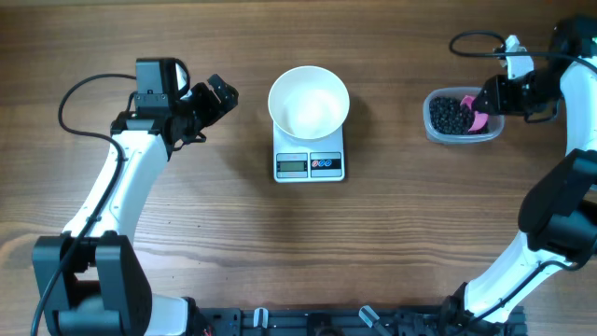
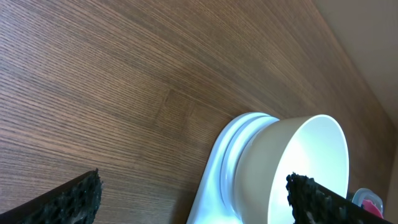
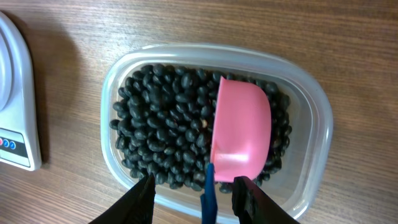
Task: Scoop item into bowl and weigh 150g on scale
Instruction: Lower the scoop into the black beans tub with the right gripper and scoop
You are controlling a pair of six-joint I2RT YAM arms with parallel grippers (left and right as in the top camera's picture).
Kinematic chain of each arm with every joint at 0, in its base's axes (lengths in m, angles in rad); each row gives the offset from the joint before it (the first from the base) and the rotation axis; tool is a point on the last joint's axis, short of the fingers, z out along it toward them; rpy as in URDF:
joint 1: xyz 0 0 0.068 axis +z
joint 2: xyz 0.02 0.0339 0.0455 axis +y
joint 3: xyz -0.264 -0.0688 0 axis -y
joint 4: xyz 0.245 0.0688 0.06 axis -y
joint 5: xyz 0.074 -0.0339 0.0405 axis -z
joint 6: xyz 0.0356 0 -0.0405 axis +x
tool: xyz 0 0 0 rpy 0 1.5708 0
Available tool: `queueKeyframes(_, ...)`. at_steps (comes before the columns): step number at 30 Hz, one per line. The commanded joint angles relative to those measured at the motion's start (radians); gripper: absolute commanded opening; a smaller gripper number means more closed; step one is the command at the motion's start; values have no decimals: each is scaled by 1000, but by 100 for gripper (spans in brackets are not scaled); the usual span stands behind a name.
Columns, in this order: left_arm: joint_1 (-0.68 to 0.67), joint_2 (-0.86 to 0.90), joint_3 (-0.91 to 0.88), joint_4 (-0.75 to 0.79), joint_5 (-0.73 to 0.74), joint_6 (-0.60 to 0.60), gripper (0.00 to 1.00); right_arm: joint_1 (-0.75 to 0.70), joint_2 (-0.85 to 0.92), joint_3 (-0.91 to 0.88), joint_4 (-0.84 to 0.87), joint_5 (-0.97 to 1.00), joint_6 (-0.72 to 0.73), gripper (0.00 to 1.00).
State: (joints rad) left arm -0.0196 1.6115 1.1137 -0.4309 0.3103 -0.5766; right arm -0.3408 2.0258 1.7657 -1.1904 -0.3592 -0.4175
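The white bowl [image 1: 309, 101] stands empty on the white scale [image 1: 310, 164]. Left of it, my left gripper [image 1: 216, 96] hangs open over bare wood. Its wrist view has the bowl [image 2: 298, 162] and scale [image 2: 217, 186] between the wide-spread fingertips of that gripper [image 2: 196, 199]. The item, a heap of glossy black beans [image 3: 161, 118], fills a clear tub [image 3: 311, 112] at the right. A pink scoop [image 3: 241, 127] lies bowl-down on the beans. Its blue handle [image 3: 208, 196] sticks out between the parted jaws of my right gripper [image 3: 196, 183], with a gap on both sides.
The tub [image 1: 434, 131] sits on the wooden table right of the scale, whose corner with its buttons [image 3: 12, 106] shows in the right wrist view. Cables run beside both arms at the table's far edges.
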Motion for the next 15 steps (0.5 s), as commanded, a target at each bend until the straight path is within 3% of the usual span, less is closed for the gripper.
queueKeyframes(1, 2, -8, 5, -1, -16, 24, 100, 2, 13, -10, 4, -23, -2, 43)
queueKeyframes(3, 2, -8, 5, -1, -16, 24, 100, 2, 13, -10, -6, -14, 0, 43)
queueKeyframes(6, 2, -8, 5, -1, -16, 24, 100, 2, 13, -10, -7, 179, 55, 43)
queueKeyframes(15, 2, -8, 5, -1, -16, 24, 100, 3, 1, 39, -60, 48, 55, 42)
